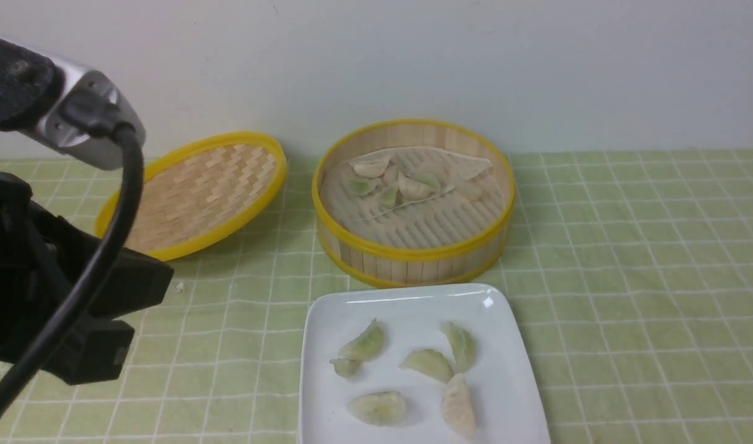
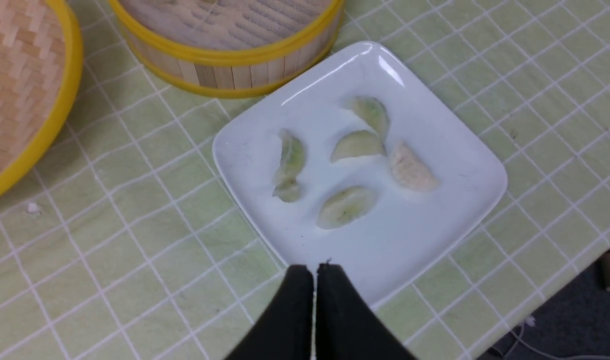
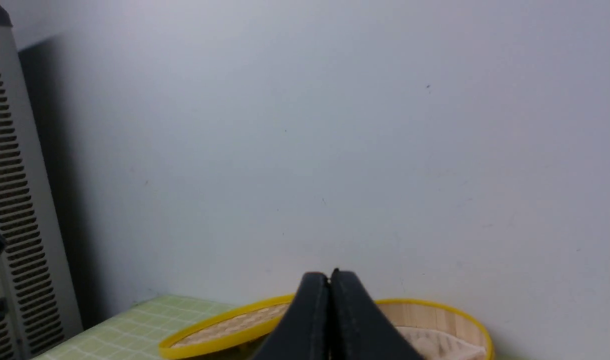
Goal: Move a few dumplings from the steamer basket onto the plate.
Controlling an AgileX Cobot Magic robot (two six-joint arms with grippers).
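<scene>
Five pale green and cream crescent dumplings [image 1: 376, 408] lie on the white rounded-square ceramic plate [image 1: 413, 382]; others sit in the round yellow-rimmed bamboo steamer basket [image 1: 413, 246] just beyond it. The black left gripper [image 2: 315, 270] and black right gripper [image 3: 328, 277] both have their fingers closed, holding nothing.

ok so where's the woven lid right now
In the front view, the woven lid is on the robot's left, beside the steamer basket, near the wall.
</scene>
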